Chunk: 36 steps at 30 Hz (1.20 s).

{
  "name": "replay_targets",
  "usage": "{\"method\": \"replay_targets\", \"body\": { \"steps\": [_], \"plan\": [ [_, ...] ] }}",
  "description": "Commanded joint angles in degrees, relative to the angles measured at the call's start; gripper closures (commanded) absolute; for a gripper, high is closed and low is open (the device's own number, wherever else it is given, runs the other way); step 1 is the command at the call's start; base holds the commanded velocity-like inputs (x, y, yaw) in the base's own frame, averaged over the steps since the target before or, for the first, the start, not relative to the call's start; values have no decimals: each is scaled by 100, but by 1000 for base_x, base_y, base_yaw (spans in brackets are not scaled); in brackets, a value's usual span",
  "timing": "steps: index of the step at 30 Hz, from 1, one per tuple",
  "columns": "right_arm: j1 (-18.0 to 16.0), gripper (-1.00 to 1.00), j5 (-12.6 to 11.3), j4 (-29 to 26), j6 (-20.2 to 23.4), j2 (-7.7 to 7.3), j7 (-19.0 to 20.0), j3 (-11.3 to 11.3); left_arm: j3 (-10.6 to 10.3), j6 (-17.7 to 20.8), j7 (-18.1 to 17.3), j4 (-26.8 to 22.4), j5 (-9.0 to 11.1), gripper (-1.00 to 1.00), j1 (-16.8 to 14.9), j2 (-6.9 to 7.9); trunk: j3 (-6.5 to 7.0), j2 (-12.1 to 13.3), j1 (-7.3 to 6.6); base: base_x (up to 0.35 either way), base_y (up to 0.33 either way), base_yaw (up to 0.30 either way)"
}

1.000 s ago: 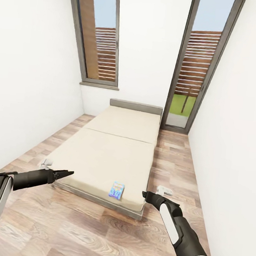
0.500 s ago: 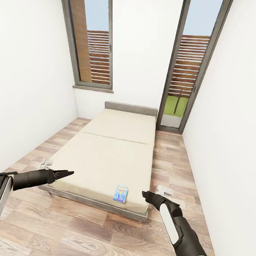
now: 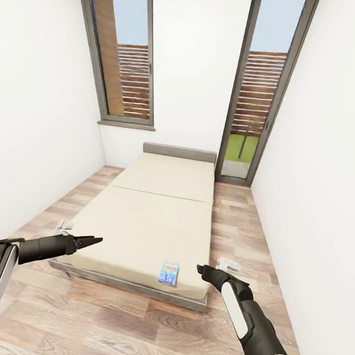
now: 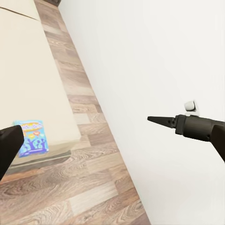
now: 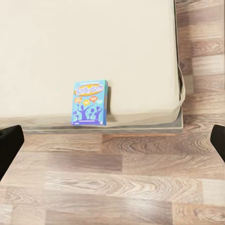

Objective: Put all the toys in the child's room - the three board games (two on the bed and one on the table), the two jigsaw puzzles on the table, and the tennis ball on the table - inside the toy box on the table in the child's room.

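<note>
While both arms are hanging forward empty, left fingers (image 3: 90,240) spread wide open, right fingers' (image 3: 205,270) state unclear, a board game (image 3: 168,272) is lying lower-centre on the bed (image 3: 153,218), awaiting pickup.

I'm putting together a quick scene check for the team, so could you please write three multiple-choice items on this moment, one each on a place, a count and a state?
1. Where does the board game lie?
A. at the bed's near edge
B. on the floor
C. against the headboard

2. How many board games show on the bed?
A. none
B. one
C. three

3. What is in the right gripper?
A. the board game
B. a ball
C. nothing

Answers:
1 A: the head view shows it close to the mattress's near edge.
2 B: just one blue box lies on the mattress.
3 C: the gripper hangs over the floor, apart from the box.
</note>
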Motion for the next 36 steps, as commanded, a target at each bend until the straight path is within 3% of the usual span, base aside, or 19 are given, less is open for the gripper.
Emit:
{"method": "replay_targets", "body": {
  "steps": [1,24,36],
  "plan": [
    [-5,-100,-60,-9,15,-1,-55,9,3,60,-17,-2,2,-100,-5,-1,-10,-12,4,3,4,-164],
    [-5,-100,-61,0,15,6,-58,3,3,58,-25,-4,-3,-100,-5,1,65,-12,4,0,36,-252],
    [-5,-100,-61,-3,15,7,-60,3,3,57,-17,-3,-3,-100,-5,-3,72,-12,4,0,118,-54]
  ]
}}
